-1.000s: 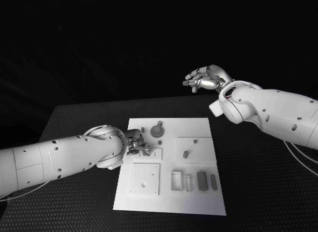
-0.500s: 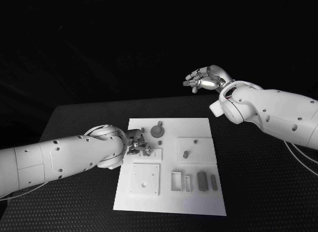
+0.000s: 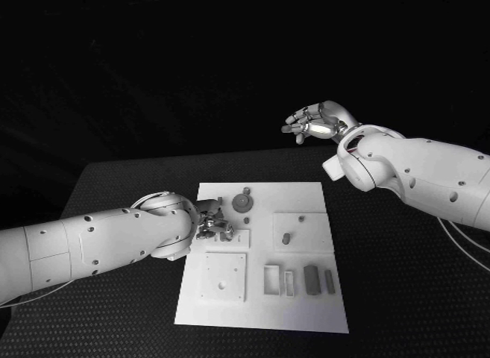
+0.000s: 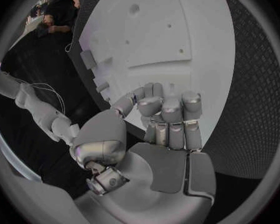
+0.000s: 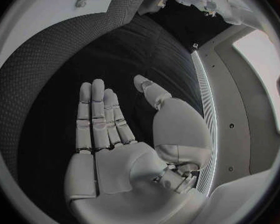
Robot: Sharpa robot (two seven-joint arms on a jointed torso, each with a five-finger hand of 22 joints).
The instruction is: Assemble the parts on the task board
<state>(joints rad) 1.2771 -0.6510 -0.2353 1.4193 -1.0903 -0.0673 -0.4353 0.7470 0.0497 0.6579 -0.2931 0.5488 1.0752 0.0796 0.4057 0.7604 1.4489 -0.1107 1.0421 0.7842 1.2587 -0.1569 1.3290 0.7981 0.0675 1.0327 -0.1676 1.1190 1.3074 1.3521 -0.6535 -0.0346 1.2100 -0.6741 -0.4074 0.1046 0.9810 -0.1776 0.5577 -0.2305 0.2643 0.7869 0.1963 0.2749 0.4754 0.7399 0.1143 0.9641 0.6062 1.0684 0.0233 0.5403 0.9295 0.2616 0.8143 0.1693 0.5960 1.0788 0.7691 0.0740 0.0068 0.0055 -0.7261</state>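
Left hand (image 3: pixel 209 224) is down at the left edge of the flat white rectangular task board (image 3: pixel 298 192), fingers curled in tight over the board's left-middle area; whether a part sits inside that curl, can't tell, since the wrist view shows the fingers (image 4: pixel 171 115) bunched with nothing visible between them. Right hand (image 3: pixel 318 123) hangs high and well apart from the board, past the table's far edge, palm empty, fingers half curled. On the board: a small grey round disc part (image 3: pixel 242 201) lies near the top, a small grey peg (image 3: pixel 286 239) lies loose on the raised white square plate at right-middle, and two grey bar parts (image 3: pixel 312 279) lie in a row near the bottom right, beside a white rectangular frame (image 3: pixel 271 279). A square white plate w/ centre hole (image 3: pixel 223 276) at bottom left looks unfilled. Judgement: early days, most parts look loose and unseated, nearly all the assembly is left.
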